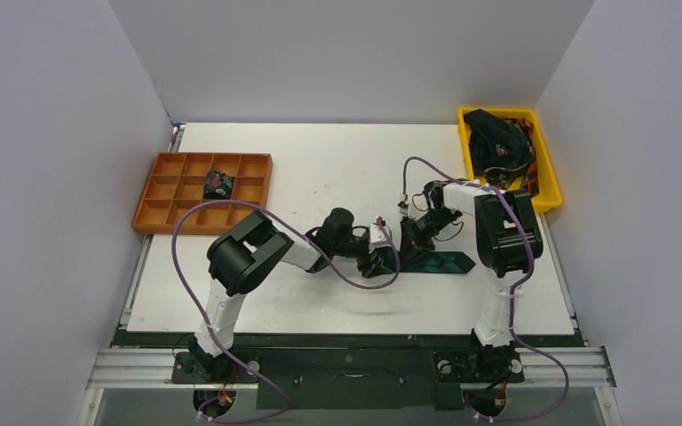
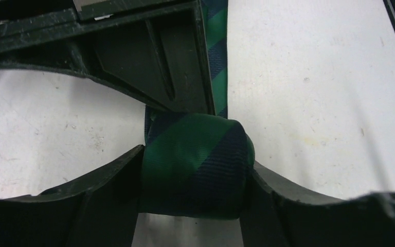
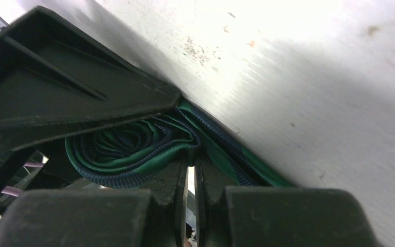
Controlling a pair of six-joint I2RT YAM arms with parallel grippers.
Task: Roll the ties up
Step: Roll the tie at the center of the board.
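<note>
Tie coil (image 2: 195,154) within left claw (image 2: 196,172)

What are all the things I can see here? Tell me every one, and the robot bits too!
table: one, white, under everything.
tray: one, orange, many compartments, back left of the table.
rolled tie: one, dark, in a middle compartment of the tray.
bin: one, yellow, back right of the table.
tie pile: count unclear, dark with red, inside the bin.
green tie: one, green and navy, middle of the table, partly rolled, tail lying flat.
cables: purple, one looping along each arm.
left arm: one, black and white, jaws either side of the roll.
right arm: one, black and white, jaws shut on the green tie beside the roll.
</note>
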